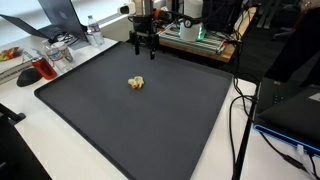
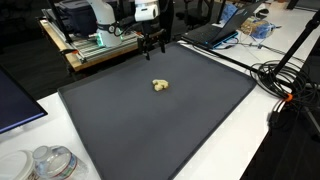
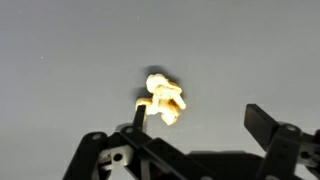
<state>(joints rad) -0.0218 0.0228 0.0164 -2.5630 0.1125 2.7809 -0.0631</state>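
Observation:
A small pale yellow lumpy object (image 1: 135, 83) (image 2: 159, 85) lies near the middle of a large dark grey mat (image 1: 150, 120) (image 2: 160, 125). My gripper (image 1: 145, 47) (image 2: 153, 43) hangs above the mat's far edge, well above and behind the object. Its jaws stand wide apart with nothing between them. In the wrist view the yellow object (image 3: 164, 98) shows bright on the grey mat, just beyond the left fingertip, and the gripper (image 3: 196, 118) is open and empty.
A wooden stand with electronics (image 1: 195, 35) (image 2: 95, 40) sits behind the mat. Laptops (image 1: 290, 110) (image 2: 215, 32) and cables (image 2: 285, 80) lie beside it. A plate of food (image 1: 12, 55) and plastic containers (image 2: 50, 163) rest on the white table.

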